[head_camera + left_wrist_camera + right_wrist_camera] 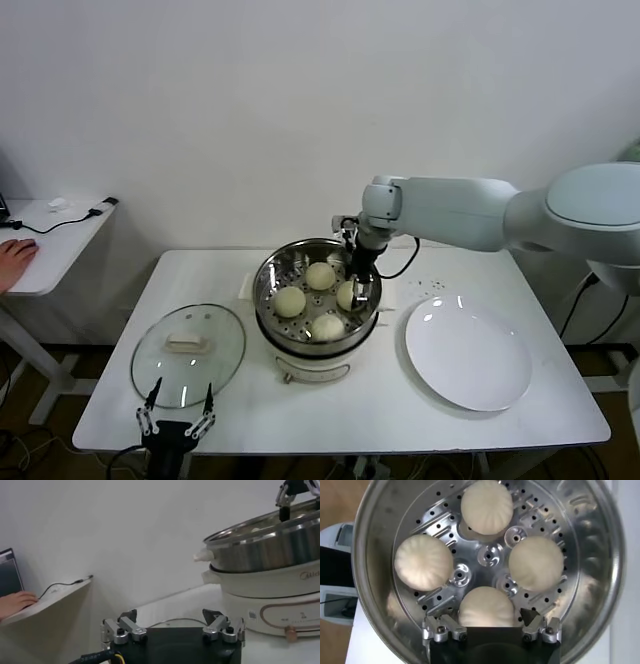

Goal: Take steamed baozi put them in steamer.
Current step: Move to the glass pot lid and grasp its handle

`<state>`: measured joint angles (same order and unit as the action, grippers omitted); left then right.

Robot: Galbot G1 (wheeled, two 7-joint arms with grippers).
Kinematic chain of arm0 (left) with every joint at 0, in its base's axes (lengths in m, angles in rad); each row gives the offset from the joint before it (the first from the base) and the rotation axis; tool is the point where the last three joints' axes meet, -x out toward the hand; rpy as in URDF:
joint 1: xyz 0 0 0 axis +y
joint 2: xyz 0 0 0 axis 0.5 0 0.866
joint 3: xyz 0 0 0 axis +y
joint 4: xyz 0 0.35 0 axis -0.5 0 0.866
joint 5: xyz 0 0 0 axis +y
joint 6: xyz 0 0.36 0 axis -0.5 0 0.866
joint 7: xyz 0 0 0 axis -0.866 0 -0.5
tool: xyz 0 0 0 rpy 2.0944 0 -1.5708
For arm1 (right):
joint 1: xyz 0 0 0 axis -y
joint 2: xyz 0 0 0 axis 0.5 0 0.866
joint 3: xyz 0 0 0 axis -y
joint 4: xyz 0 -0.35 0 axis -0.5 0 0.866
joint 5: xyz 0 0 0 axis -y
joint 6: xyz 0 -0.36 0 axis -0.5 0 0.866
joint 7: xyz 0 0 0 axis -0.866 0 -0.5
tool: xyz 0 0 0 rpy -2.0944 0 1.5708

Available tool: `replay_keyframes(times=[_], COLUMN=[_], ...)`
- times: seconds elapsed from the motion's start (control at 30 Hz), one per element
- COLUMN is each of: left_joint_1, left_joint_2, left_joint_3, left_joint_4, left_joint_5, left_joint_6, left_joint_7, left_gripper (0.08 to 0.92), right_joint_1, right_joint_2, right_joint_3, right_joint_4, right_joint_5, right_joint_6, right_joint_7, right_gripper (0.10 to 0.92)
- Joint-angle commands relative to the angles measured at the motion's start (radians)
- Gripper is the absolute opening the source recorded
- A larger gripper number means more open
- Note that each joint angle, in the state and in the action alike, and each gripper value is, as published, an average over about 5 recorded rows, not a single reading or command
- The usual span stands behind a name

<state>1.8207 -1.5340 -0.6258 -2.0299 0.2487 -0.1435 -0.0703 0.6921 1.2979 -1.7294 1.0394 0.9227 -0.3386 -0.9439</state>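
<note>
Several cream-white baozi lie on the perforated tray of the steel steamer (pixel 268 283): one at the back (pixel 320 275), one on the left (pixel 290 301), one at the front (pixel 328 327), one on the right (pixel 345 295). My right gripper (pixel 357 287) reaches down into the pot over the right-hand baozi. In the right wrist view, its fingers stand open on either side of that baozi (pixel 486 605), with the right gripper (pixel 487 616) just above it. My left gripper (pixel 177 412) is open and empty at the table's front left.
A round glass lid (pixel 188 350) lies left of the steamer, just beyond my left gripper. A flat white plate (pixel 467 352) lies on the right. The left wrist view shows the steamer's side (pixel 270 550). A side table (pixel 50 240) with a person's hand stands far left.
</note>
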Motion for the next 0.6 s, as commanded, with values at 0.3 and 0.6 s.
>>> replay_keyframes(times=[0.3,0.6], left_joint_1=[-0.01,-0.007], left_joint_2=[-0.002,-0.011], left_joint_3=[-0.006,-0.025], left_joint_4=[-0.009,-0.02], left_joint_5=[0.01,0.015], left_joint_6=[0.006,0.006], left_joint_7=[0.0,0.0], left_gripper=[0.823,0.823], right_joint_1=[0.181,-0.106], right_joint_2=[-0.303,-0.653], right_joint_3=[0.109,0.405], right_joint_4=[0.156,0.414], right_joint_5=[0.074,0.041], right_joint_6=[0.166,0.373], right_joint_7=[0.016,0.458], right_gripper=[0.823,0.823])
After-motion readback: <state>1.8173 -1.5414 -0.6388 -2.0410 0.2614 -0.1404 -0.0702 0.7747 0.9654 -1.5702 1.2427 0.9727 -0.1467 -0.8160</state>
